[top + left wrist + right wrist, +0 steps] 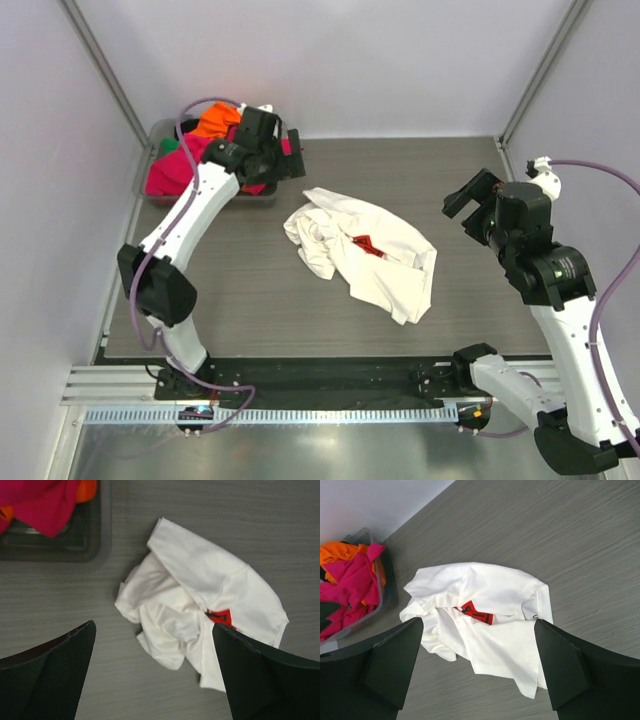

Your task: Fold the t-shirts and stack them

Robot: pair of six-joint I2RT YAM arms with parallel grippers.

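Between the left claw (153, 626) and right claw (479, 621), both wide open and empty, the crumpled t-shirt (370, 255) lies touching neither.

One white t-shirt (365, 255), one bin (157, 130), two arms (190, 215)

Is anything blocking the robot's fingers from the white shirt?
Nothing I can see. The left fingers and right fingers hang open, and only bare space lies between them and the shirt.
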